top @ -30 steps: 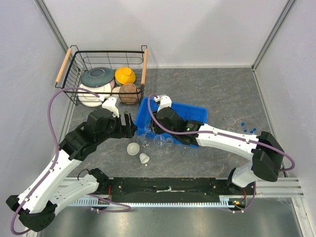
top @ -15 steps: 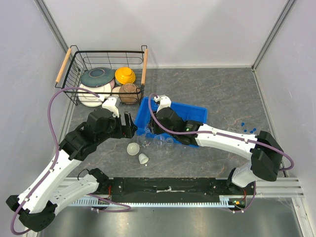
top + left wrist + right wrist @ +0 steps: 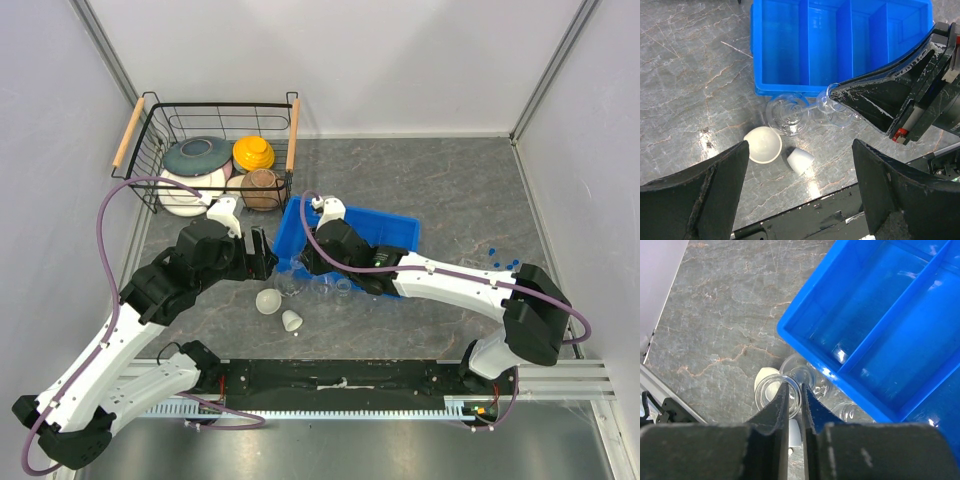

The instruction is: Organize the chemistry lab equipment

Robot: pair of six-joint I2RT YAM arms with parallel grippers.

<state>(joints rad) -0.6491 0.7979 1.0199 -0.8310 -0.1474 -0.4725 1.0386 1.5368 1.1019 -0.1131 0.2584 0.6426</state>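
Top ext.: left gripper [image 3: 271, 259] is being held wide open, empty, over the table [image 3: 460, 180]. Left wrist: glass flask [image 3: 787, 112] and white cups [image 3: 762, 145] are being seen just outside the blue bin [image 3: 785, 89]. Right wrist: clear beaker [image 3: 767, 390] is apparently being pinched at its rim by the narrow right gripper [image 3: 795, 400], nr the bin's corner.

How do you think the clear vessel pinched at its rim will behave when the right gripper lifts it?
The clear vessel looks thin-walled and glossy, so probably light, fragile and slippery. Held by the right gripper at one rim point only, it may swing or tilt.
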